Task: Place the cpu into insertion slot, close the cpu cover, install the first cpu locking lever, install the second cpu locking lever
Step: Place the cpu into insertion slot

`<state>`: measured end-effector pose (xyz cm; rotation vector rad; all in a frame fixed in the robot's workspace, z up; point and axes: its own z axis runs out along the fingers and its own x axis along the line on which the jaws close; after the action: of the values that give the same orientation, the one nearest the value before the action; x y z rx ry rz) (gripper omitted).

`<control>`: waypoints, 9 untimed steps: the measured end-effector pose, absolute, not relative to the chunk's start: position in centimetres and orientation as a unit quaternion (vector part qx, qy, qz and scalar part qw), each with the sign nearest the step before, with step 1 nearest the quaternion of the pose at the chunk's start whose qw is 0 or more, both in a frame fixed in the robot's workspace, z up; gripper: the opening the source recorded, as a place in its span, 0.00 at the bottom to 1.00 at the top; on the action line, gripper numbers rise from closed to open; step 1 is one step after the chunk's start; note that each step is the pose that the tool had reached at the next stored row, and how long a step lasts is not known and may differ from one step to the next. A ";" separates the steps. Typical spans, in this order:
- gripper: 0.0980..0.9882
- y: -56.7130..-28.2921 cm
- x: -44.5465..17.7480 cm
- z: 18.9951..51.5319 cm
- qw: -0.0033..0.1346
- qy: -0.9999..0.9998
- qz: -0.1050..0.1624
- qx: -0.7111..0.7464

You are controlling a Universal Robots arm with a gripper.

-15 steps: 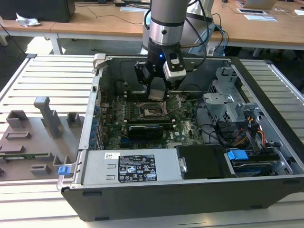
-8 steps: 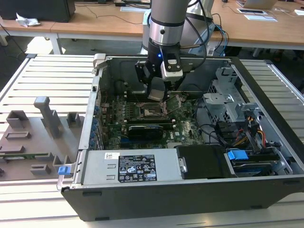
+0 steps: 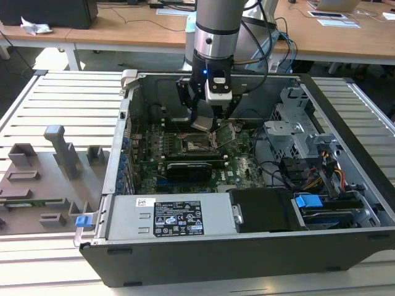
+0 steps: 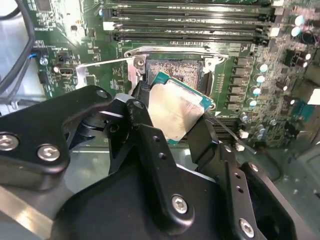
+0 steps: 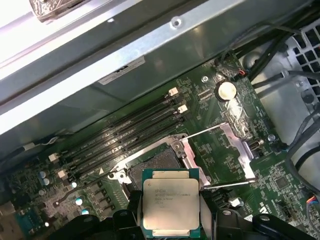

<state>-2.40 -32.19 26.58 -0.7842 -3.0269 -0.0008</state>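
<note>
Black two-finger gripper (image 4: 170, 125) clamps small silvery square cpu (image 4: 176, 105), tilted, just above open black socket (image 4: 172, 70); skewed seating could bend pins.

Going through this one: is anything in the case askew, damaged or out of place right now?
Only the cpu. The pincer grips it above the open socket, tilted and turned out of square with the socket's frame. Nothing else looks damaged or misplaced.
</note>
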 end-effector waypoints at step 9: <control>0.50 -32.2 -2.4 26.6 0.007 -0.945 0.000 -0.328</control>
<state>-2.40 -32.19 26.56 -1.0245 -2.9549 0.0009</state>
